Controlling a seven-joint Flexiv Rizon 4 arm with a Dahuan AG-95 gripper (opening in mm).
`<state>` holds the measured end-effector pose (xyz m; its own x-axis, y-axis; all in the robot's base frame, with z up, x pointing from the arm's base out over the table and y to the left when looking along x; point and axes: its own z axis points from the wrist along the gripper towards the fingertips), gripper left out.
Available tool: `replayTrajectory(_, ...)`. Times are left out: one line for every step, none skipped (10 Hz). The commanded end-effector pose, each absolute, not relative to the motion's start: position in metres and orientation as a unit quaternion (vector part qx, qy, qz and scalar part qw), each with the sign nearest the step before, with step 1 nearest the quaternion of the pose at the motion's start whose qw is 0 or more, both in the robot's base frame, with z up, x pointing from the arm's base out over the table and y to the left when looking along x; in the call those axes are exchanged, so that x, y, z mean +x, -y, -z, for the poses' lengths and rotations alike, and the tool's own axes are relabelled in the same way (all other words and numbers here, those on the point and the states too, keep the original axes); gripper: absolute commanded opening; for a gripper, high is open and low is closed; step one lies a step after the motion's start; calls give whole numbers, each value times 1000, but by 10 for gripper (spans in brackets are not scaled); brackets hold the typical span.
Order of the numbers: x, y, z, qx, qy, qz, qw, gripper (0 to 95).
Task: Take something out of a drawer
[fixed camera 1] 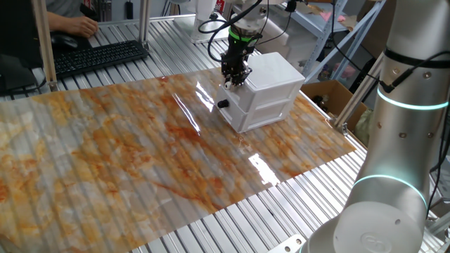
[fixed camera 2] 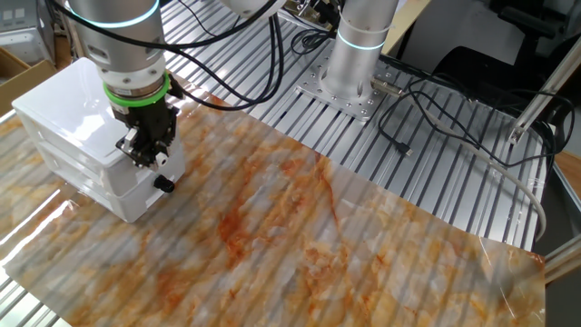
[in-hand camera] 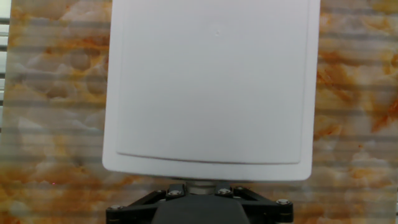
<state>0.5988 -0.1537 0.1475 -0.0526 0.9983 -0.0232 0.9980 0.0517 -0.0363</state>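
While the drawers look shut, the gripper point(fixed camera 2: 145, 154) hangs at the front top edge of the white cabinet point(fixed camera 1: 271, 88), its fingers apparently pinched around the top drawer's knob point(in-hand camera: 198, 185), though whether they truly grip it cannot be told. The lower drawer's dark knob point(fixed camera 1: 223, 104) sits just below the fingertips. The wooden block is not visible, presumably inside the top drawer. To do this well, the arm should likely pull straight out along the drawer's slide, level and slow, so the light cabinet stays put on the marbled mat point(fixed camera 2: 363, 245).
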Motion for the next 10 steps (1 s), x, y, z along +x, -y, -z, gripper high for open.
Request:
replayTrajectory(600, 151, -148, -689, 724, -21, 4, 0)
replayTrajectory(600, 150, -148, -689, 725, -21, 4, 0)
replayTrajectory(600, 147, -147, -688, 725, -22, 3, 0)
replayTrajectory(600, 144, -146, -687, 727, -24, 1, 0)
replayTrajectory(600, 142, -147, -686, 728, -24, 1, 0)
replayTrajectory(601, 138, -149, -687, 726, -25, 2, 0)
replayTrajectory(601, 136, -150, -687, 726, -26, 2, 0)
replayTrajectory(602, 131, -149, -684, 729, -28, -2, 0)
replayTrajectory(601, 127, -148, -682, 731, -29, -4, 0)
replayTrajectory(602, 124, -148, -682, 731, -30, -5, 0)
